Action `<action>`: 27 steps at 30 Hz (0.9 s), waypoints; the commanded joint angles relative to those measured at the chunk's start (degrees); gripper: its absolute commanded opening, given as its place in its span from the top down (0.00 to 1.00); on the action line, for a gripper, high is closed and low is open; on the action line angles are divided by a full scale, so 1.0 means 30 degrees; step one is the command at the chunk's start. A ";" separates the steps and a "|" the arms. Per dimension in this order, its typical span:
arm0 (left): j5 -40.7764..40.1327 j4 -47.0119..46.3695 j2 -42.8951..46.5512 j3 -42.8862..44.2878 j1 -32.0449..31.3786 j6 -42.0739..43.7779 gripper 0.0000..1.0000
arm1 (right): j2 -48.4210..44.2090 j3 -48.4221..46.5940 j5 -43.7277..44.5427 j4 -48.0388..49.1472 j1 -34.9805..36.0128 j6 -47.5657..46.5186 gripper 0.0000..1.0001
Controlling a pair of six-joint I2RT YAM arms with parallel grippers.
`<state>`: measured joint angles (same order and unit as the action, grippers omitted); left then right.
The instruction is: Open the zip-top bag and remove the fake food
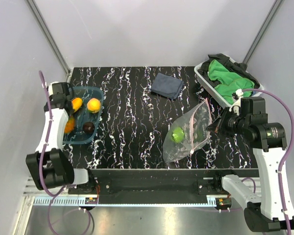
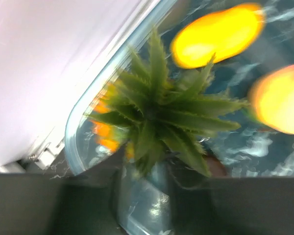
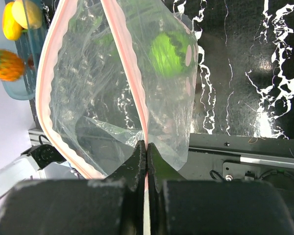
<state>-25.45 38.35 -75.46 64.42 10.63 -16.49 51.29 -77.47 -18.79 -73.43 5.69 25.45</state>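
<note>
Bag mouth: we see the zip-top bag (image 1: pixel 188 134) with its two pink strips parted in the right wrist view. We count the opening as done.
Food out: two orange-yellow pieces (image 1: pixel 93 105) and a dark piece (image 1: pixel 88 128) lie in the blue tub (image 1: pixel 99 115) at the far left of the surface (image 1: pixel 137 117).
Leafy piece: the spiky green piece (image 2: pixel 161 112) shows over the near end of the tub, right in front of the left wrist camera. We cannot tell whether it is resting in the tub.
Food left: the green ball (image 1: pixel 178 135) is inside the bag, toward its left, closed end. A fainter green shape sits beside it under the plastic, and we cannot say what it is.
Progress, our reading: most pieces are out, and at least the ball remains to be taken out.
Right end effector (image 3: pixel 146 152): pressed together, pinching the bag's pink zip strip at the right edge of the mouth.
Left end effector (image 1: pixel 67 115): over the tub. The left wrist view is blurred and we cannot tell whether it is spread or pinching the leafy piece.
Bag versus right end effector: the bag lies on the right half of the surface toward the near edge. It is touching the right end effector at the strip and trails left and nearer from it.
Ball versus end effectors: it is near the right one, with bag film between them, and well apart from the left one across the surface.
</note>
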 commanded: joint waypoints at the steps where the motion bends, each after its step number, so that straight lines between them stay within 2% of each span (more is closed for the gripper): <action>1: 0.0251 0.0138 -0.0569 0.0235 0.0820 0.0283 0.22 | -0.0046 -0.0718 0.0080 -0.0513 0.0036 -0.0690 1.00; 4: 0.0691 0.0108 -0.0160 0.0059 0.0762 -0.0478 0.01 | 0.0217 -0.0865 0.0343 -0.0515 0.0065 -0.1013 1.00; 8: 0.1130 0.0517 0.0718 0.0088 0.0092 -0.2230 0.01 | 0.0745 -0.1362 0.0462 -0.0513 0.0035 -0.1189 1.00; 10: 0.1365 0.0839 0.1508 0.0176 -0.1487 -0.3314 0.01 | 0.0950 -0.1655 0.0315 -0.0543 0.0065 -0.1247 1.00; 11: 0.1568 0.0840 0.1801 0.0205 -0.2973 -0.3727 0.01 | 0.0980 -0.1685 0.0315 -0.0485 0.0036 -0.1306 1.00; 13: 0.2211 0.0724 0.2564 0.0380 -0.4647 -0.5273 0.04 | 0.1300 -0.1715 0.0373 -0.0485 0.0036 -0.1481 1.00; 14: 0.2940 0.0694 0.2682 0.0555 -0.6543 -0.5806 0.08 | 0.1448 -0.1715 0.0344 -0.0456 0.0036 -0.1511 1.00; 16: 0.3792 -0.0152 0.2508 0.1462 -0.8573 -0.6657 0.11 | 0.1683 -0.1628 0.0169 0.0011 0.0065 -0.1395 1.00; 17: 0.4551 -0.0533 0.2159 0.1958 -1.0556 -0.6864 0.13 | 0.1829 -0.1656 0.0081 0.0158 0.0065 -0.1307 1.00; 19: 0.5229 -0.1587 0.1718 0.3714 -1.2383 -0.7158 0.15 | 0.2327 -0.2182 -0.0153 0.0131 0.0065 -0.1190 1.00; 20: 0.5754 -0.1997 0.1281 0.4359 -1.4074 -0.7014 0.16 | 0.2415 -0.2358 -0.0241 0.0188 0.0065 -0.1189 1.00; 22: 0.6604 -0.3810 0.0898 0.5966 -1.5637 -0.6402 0.20 | 0.2416 -0.2681 -0.0009 0.0248 0.0065 -0.1160 1.00; 23: 0.8117 -0.4601 0.0519 0.6354 -1.6949 -0.6166 0.23 | 0.2445 -0.2798 0.0254 0.0248 0.0036 -0.1218 1.00; 24: 0.8887 -0.6117 0.0225 0.6764 -1.7600 -0.5641 0.27 | 0.2532 -0.2973 0.0314 0.0248 0.0065 -0.1248 1.00; 27: 1.0501 -0.7417 -0.1063 0.8754 -1.9887 -0.4237 0.34 | 0.2766 -0.3382 0.0403 0.0365 0.0065 -0.1016 1.00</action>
<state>-4.34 28.29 -75.61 83.33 -42.52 -34.09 59.18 -84.01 -18.06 -74.37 5.69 22.52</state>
